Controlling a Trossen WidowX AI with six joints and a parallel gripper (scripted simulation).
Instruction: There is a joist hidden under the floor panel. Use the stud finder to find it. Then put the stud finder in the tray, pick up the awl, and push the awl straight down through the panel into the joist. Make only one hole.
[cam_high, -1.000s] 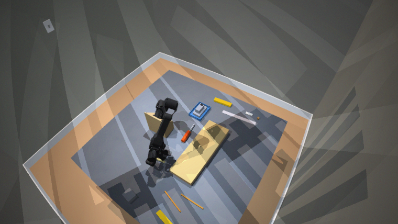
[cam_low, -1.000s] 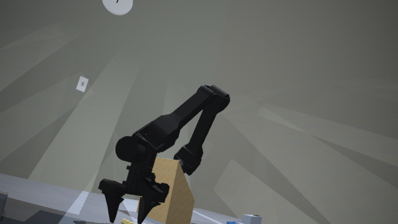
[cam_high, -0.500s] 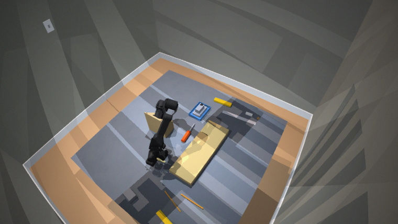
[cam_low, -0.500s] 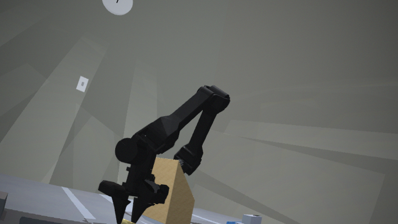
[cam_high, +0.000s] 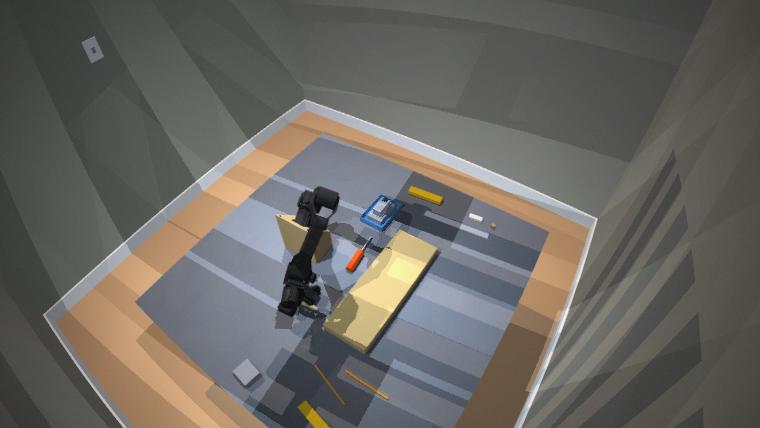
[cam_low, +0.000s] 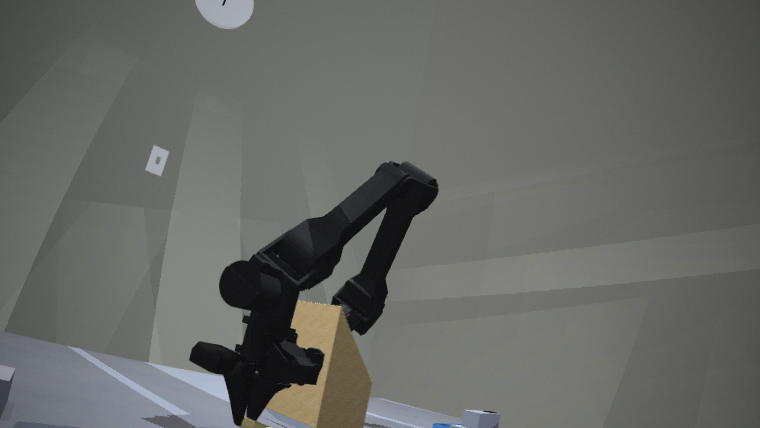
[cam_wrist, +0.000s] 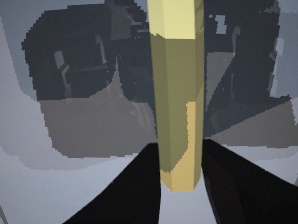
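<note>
My gripper (cam_high: 311, 303) (cam_low: 246, 416) (cam_wrist: 179, 151) is shut on the yellow, many-sided handle of the awl (cam_high: 308, 306) (cam_low: 257, 424) (cam_wrist: 176, 75), low beside the panel's near left corner. In the wrist view the handle runs up from between the fingertips, its end just below them. The awl's metal tip is hard to make out. The pale yellow floor panel (cam_high: 385, 284) lies to the right of the gripper; I see no clear hole in it. The grey stud finder (cam_high: 380, 208) (cam_low: 481, 418) sits in the blue tray (cam_high: 368, 221) beyond the panel.
An orange-handled screwdriver (cam_high: 355, 259) lies between arm and panel. A tan wooden block (cam_high: 289, 235) (cam_low: 348, 372) stands by the arm. Yellow bars (cam_high: 425, 195) (cam_high: 313, 415), a grey block (cam_high: 246, 373), thin orange sticks (cam_high: 329, 384) (cam_high: 366, 384) and a small white block (cam_high: 475, 217) lie around.
</note>
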